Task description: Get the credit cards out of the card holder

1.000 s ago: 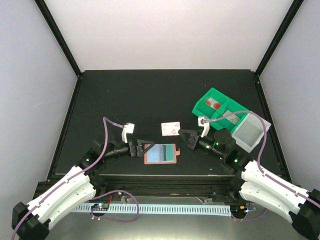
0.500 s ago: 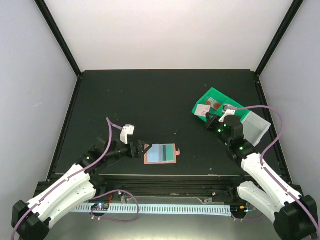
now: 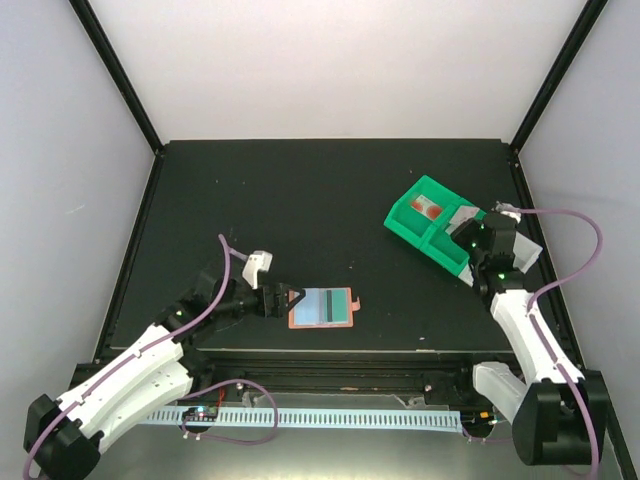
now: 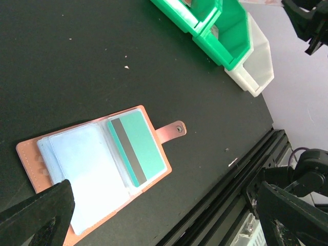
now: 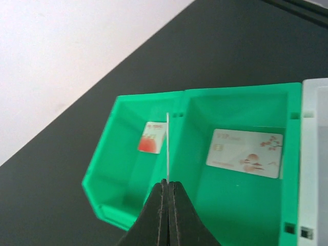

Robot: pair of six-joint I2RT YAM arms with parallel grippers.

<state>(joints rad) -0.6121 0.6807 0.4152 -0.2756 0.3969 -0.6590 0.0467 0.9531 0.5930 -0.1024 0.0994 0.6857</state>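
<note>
Left pincer (image 3: pixel 284 298): spread wide, low over the tabletop (image 3: pixel 300 180), just beside the left edge of the card holder (image 3: pixel 322 307), with no contact visible.

Card holder: lies open and flat near the front edge of the tabletop, snap tab (image 4: pixel 174 129) toward the right arm. One pocket shows a teal card (image 4: pixel 138 148) with a dark stripe. The other shows light blue cards (image 4: pixel 87 169), count not determinable.

Assessment: the cards look light, thin, stiff and slick, and sit in snug sleeves. The soft holder is likely to drag along unless pinned. The best hold is an exposed card edge at the pocket mouth, pinched across the flat faces.

Right pincer (image 5: pixel 167 183), farther off: pressed together on a held card (image 5: pixel 167 143), seen edge-on above the divider of the green bin (image 5: pixel 102 184). A red-marked card (image 5: pixel 152 137) lies in one compartment and a pale patterned card (image 5: pixel 244 152) in the next.
</note>
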